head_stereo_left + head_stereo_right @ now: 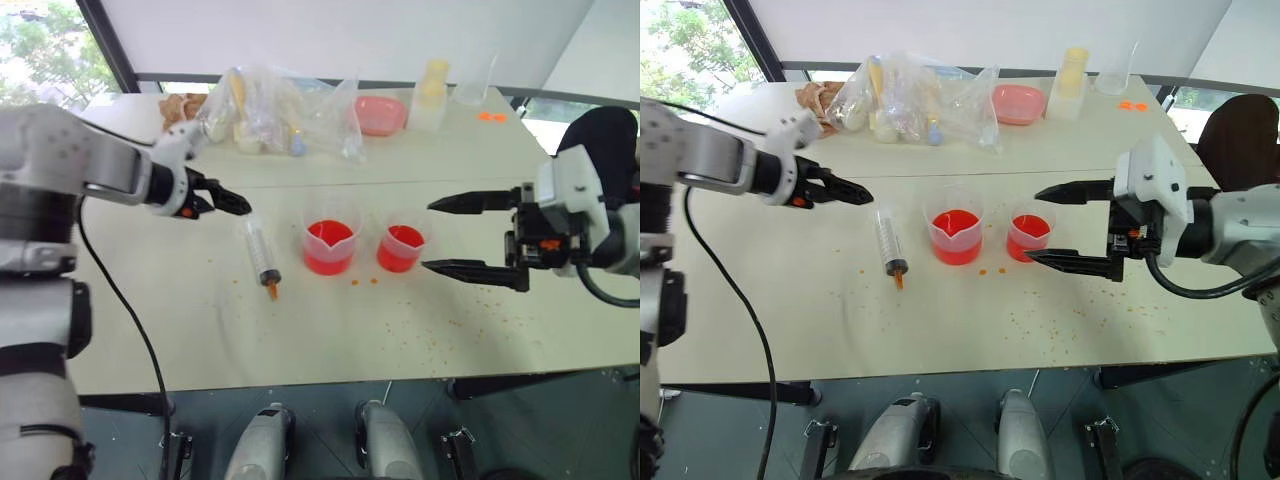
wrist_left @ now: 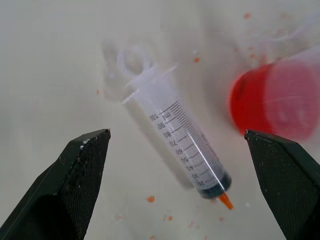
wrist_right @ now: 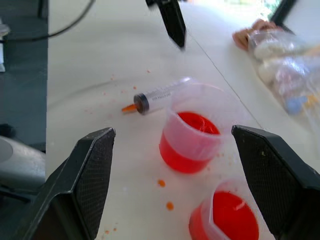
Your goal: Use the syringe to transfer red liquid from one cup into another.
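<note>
Your large clear plastic syringe (image 1: 263, 256) with the orange tip is lying flat on the pale counter (image 1: 200, 330), tip pointing near. Your left gripper (image 1: 232, 201), fingers spread wide and empty, is hovering just to its far-left. It is nearer than your right gripper (image 1: 455, 236), which is also spread.

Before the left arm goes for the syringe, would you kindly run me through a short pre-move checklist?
1. Syringe lying free on the table, nothing on it: ok.
2. Left gripper open, fingers either side of the barrel in its wrist view: ok.
3. Right gripper open and empty, beside the cups: ok.
4. Both cups upright, larger cup and smaller cup holding red liquid: ok.
5. Syringe barrel empty: ok.
6. Table clean: not ok, orange droplets.
</note>
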Robot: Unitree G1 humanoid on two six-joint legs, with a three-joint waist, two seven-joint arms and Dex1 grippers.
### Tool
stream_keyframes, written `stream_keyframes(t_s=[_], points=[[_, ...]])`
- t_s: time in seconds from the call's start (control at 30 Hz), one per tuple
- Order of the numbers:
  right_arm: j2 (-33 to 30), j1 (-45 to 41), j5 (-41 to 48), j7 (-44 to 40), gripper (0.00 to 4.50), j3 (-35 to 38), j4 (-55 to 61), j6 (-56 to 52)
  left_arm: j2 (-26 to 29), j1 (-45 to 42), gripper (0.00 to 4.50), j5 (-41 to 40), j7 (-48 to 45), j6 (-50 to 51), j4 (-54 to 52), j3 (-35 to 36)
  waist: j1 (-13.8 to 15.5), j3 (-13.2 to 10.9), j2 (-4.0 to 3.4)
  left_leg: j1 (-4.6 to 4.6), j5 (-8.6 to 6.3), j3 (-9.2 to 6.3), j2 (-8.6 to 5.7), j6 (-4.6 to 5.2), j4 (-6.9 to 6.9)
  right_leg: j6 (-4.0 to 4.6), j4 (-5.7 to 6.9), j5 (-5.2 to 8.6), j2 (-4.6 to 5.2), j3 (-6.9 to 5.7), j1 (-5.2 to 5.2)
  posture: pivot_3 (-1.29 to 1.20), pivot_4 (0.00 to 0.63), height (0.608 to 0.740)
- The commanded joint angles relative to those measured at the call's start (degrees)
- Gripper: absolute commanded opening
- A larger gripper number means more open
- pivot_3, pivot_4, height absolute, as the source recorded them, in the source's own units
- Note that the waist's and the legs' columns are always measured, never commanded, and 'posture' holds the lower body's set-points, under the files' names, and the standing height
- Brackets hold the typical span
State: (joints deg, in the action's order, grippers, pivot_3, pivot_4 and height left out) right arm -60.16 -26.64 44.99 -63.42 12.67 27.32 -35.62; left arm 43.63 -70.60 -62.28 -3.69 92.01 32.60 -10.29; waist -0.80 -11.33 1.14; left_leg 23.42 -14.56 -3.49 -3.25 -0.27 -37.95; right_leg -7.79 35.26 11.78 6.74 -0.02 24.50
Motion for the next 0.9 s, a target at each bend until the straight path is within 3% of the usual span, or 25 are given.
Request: stream_keyframes(t_s=[0.03,0.27,0.43,0.53,0.73,0.9], points=[[1.13,-3.97,-0.95,-1.39,3.91,-2.50,-0.33,2.39,-4.26,-3.26,4.46,-0.45,7.35,0.49,7.47,1.12,0.21,0.00,0.00,0.00,0.00,0.00,-0.01,0.00,-0.01,0.00,0.01,0.00,0.01,0.00,0.00,0.00,0.150,0.740],[1.69,-5.78,-6.37,-4.14,3.91,-7.28,-4.45,5.94,-16.91,-3.85,4.46,11.00,18.05,0.07,16.60,13.83,1.36,-0.01,0.05,0.08,0.02,0.02,-0.23,-0.04,-0.04,-0.03,-0.08,-0.02,0.07,0.01,-0.01,0.00,0.150,0.740],[2.91,-4.26,-5.39,-2.70,3.91,-6.32,-2.71,4.60,-23.62,-1.19,4.46,19.01,23.06,-7.29,17.16,20.71,1.76,0.07,-0.01,0.02,0.08,0.01,-0.21,-0.17,-0.03,-0.02,-0.05,-0.03,0.08,0.01,-0.05,0.00,0.150,0.740],[2.63,-2.58,-4.40,-1.49,3.91,-4.64,-1.28,3.16,-26.15,-1.09,3.79,21.89,25.52,-9.10,15.76,25.17,1.76,0.08,0.00,-0.01,0.11,-0.03,-0.16,-0.23,-0.04,-0.04,-0.06,-0.04,0.11,0.00,-0.14,0.00,0.150,0.740],[2.54,-0.25,-3.30,-0.18,3.91,-2.93,0.61,1.54,-29.09,-1.30,1.56,26.15,26.86,-7.22,13.83,31.44,1.59,0.07,0.01,-0.01,0.12,-0.03,-0.18,-0.25,-0.07,-0.06,-0.06,-0.05,0.11,0.00,-0.14,0.00,0.150,0.740],[2.20,1.74,-3.50,1.07,3.91,-0.96,0.34,0.88,-29.29,-1.96,1.44,28.77,23.08,-6.39,8.06,31.00,1.57,0.06,0.03,0.00,0.12,-0.02,-0.21,-0.25,-0.06,-0.06,-0.05,-0.05,0.10,-0.01,-0.13,0.00,0.150,0.740]])
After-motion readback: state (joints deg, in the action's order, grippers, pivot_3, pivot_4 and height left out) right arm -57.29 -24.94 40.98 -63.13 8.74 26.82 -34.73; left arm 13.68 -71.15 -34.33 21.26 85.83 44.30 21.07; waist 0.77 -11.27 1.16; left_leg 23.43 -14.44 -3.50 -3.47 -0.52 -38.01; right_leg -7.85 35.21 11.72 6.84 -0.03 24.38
